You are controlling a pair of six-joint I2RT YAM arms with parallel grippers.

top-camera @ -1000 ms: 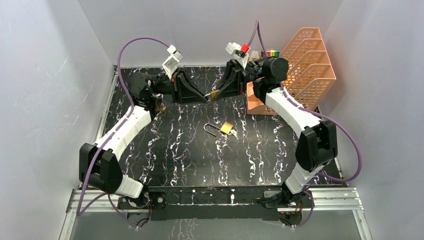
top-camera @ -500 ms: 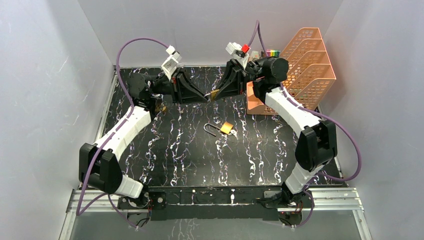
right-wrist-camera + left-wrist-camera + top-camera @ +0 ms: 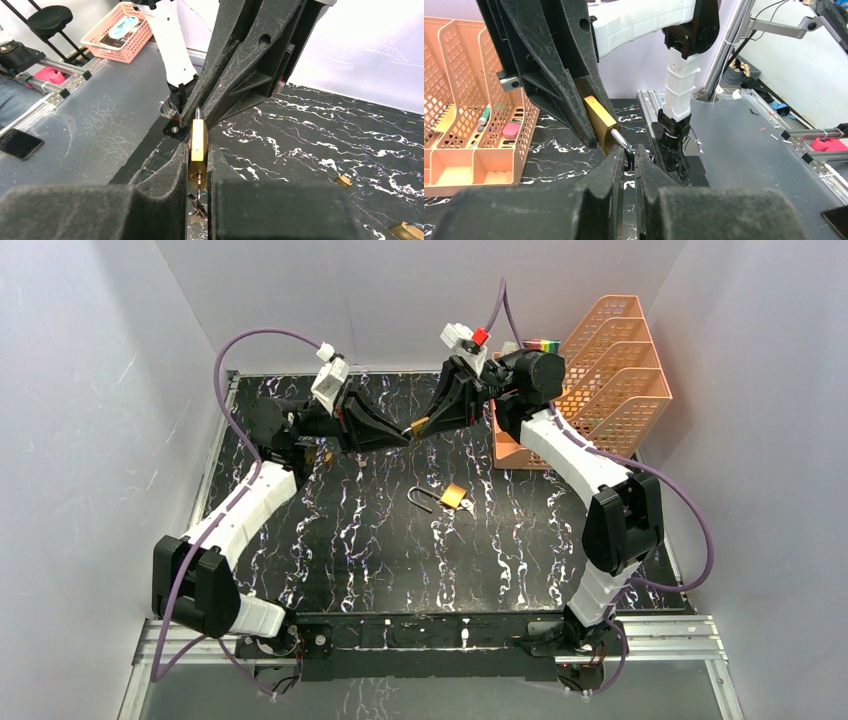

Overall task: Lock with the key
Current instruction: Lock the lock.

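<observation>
A brass padlock (image 3: 419, 426) hangs in the air over the far middle of the table, between both grippers. My right gripper (image 3: 428, 421) is shut on its brass body (image 3: 198, 141). A key (image 3: 198, 181) sits in the keyhole at its lower end, with a ring of keys (image 3: 197, 207) hanging below. My left gripper (image 3: 404, 434) is shut on the padlock's silver shackle (image 3: 620, 140), its fingertips (image 3: 616, 157) pinching the shackle's end. The brass body (image 3: 600, 122) also shows in the left wrist view, next to the right gripper's black fingers (image 3: 554, 75).
A second brass padlock (image 3: 453, 496) with an open shackle lies mid-table, and a small one (image 3: 322, 455) lies by the left arm. An orange mesh organizer (image 3: 610, 370) stands at the far right. Grey walls enclose the table on three sides.
Both grippers, still joined at the padlock, have shifted a little left; the arms' upper links and cables moved with them.
</observation>
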